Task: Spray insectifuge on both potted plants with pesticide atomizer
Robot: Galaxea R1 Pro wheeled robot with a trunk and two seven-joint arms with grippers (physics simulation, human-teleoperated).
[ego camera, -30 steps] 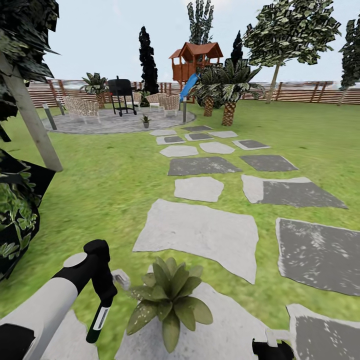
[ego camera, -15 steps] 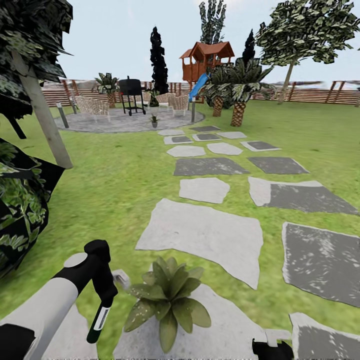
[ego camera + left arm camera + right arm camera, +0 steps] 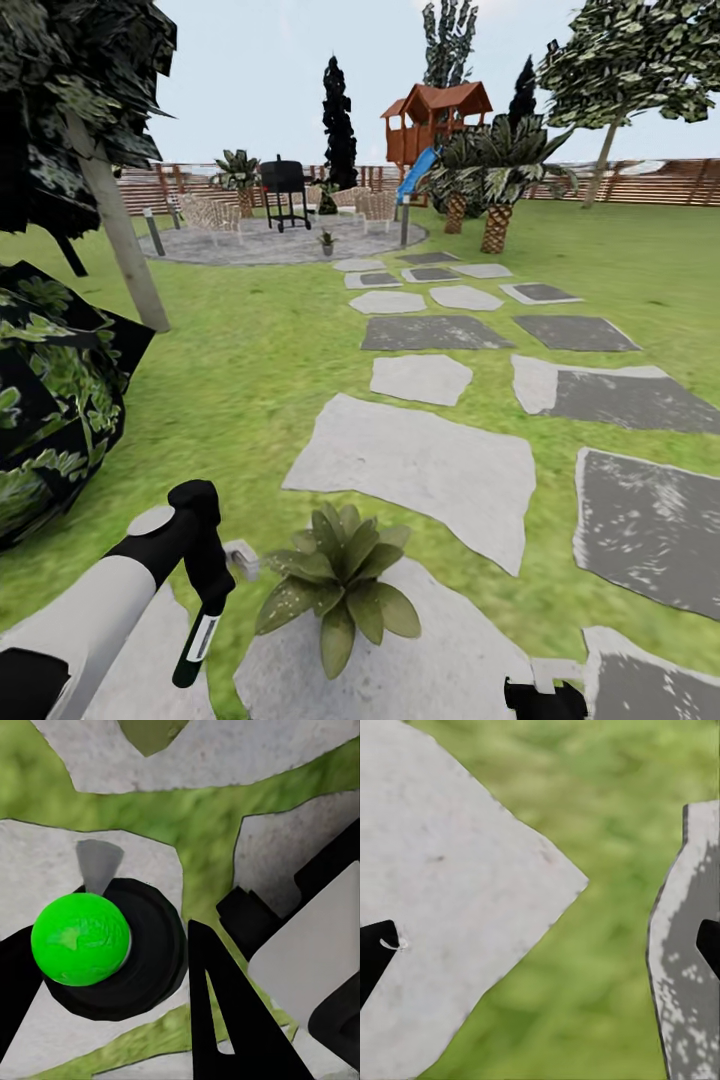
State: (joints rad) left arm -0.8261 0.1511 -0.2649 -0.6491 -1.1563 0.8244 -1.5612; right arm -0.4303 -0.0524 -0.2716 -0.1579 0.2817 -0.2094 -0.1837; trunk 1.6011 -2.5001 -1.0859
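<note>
A black grill (image 3: 286, 190) and wicker chairs (image 3: 212, 214) stand far off, beside a red wooden playhouse (image 3: 436, 120) with a blue slide (image 3: 416, 172), two palms (image 3: 497, 170) and a slanted tree trunk (image 3: 124, 243).

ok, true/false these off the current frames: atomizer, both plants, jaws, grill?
1. The left jaws hold the pesticide atomizer. True.
2. The near potted plant sits on grass. False: it stands on a pale stepping stone.
3. The right jaws are shut on something. False: in the right wrist view they stand wide apart and empty, above stone and grass.
4. A second potted plant stands far ahead, at the edge of the round patio. True.
5. The black grill stands on the lawn beside the near plant. False: it is on the far patio.
</note>
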